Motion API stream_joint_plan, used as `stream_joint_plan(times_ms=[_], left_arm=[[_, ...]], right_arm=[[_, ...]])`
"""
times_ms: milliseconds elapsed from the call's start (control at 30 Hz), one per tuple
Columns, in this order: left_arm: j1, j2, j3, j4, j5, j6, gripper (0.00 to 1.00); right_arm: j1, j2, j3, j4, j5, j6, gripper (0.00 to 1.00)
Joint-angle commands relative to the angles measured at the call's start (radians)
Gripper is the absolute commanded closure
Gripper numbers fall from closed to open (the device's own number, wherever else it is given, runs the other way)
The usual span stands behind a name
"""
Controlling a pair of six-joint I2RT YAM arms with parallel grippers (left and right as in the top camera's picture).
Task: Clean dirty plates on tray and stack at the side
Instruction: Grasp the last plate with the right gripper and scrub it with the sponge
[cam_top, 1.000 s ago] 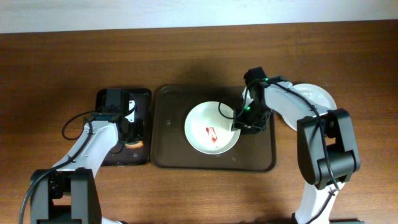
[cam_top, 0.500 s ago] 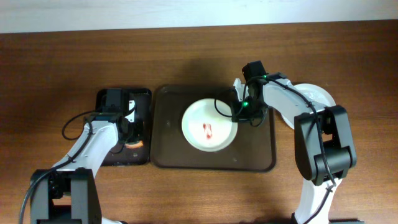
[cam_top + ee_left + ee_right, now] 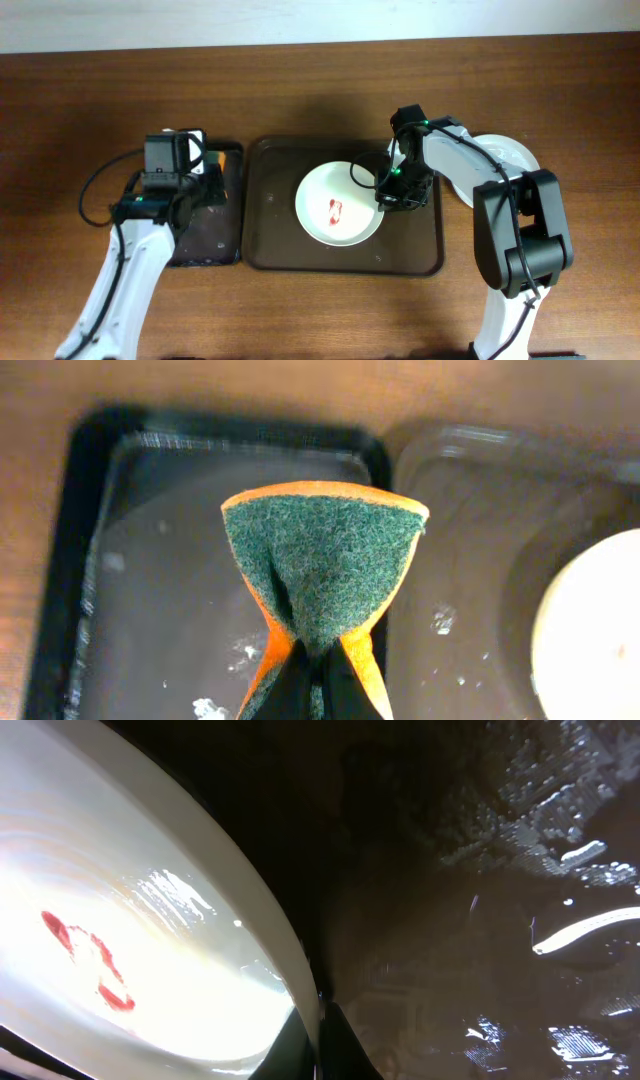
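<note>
A white patch is seen on the left arm's wrist module from overhead, but nothing on it can be read (it is too small). The tray [image 3: 270, 200], dark brown with rounded corners and a raised rim, is laid in the middle of the table [image 3: 320, 90] with its long axis running left to right in the overhead view. The smeared plate [image 3: 320, 192] is placed inside it, slightly right of centre. A short red sauce smear [image 3: 337, 211] is carried near the plate's middle, drawn out roughly toward and away from the wall. The plate's right rim is pinched by the right gripper [image 3: 320, 1038], whose jaws are drawn narrow, one on each side of the rim. The tray floor beside it is shown wet and glistening in the right wrist view. A second plate [image 3: 512, 155], plain white, is set on the bare wood right of the tray and is partly covered by the right arm. Just left of the tray a narrower black tray [image 3: 205, 240] is laid with its long axis at right angles to the brown one, and its floor is flecked with white specks. Above it the left gripper [image 3: 318, 688] is clamped on a sponge [image 3: 320, 570], orange with a green scouring face, which is squeezed to a waist between the jaws. The table is of dark brown wood grain, and a pale wall [image 3: 300, 20] is seen along its far edge.
</note>
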Motion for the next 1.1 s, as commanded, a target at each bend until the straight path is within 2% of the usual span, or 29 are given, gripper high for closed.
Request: stream_joint_plan(times_ms=[0, 200, 533, 833, 1067], left_arm=[[0.005, -0.115, 0.023, 0.044, 0.008, 0.053, 1.00], [0.005, -0.261, 0.023, 0.133, 0.008, 0.053, 1.00], [0.005, -0.363, 0.023, 0.268, 0.008, 0.053, 1.00], [0.005, -0.341, 0.023, 0.247, 0.008, 0.053, 1.00], [0.004, -0.162, 0.023, 0.118, 0.008, 0.052, 1.00]], right_arm=[[0.003, 0.003, 0.004, -0.002, 0.007, 0.006, 0.96], [0.003, 0.003, 0.004, 0.001, 0.007, 0.006, 0.96], [0.003, 0.003, 0.004, 0.004, 0.007, 0.006, 0.96], [0.003, 0.003, 0.004, 0.008, 0.007, 0.006, 0.96], [0.003, 0.003, 0.004, 0.008, 0.007, 0.006, 0.96]])
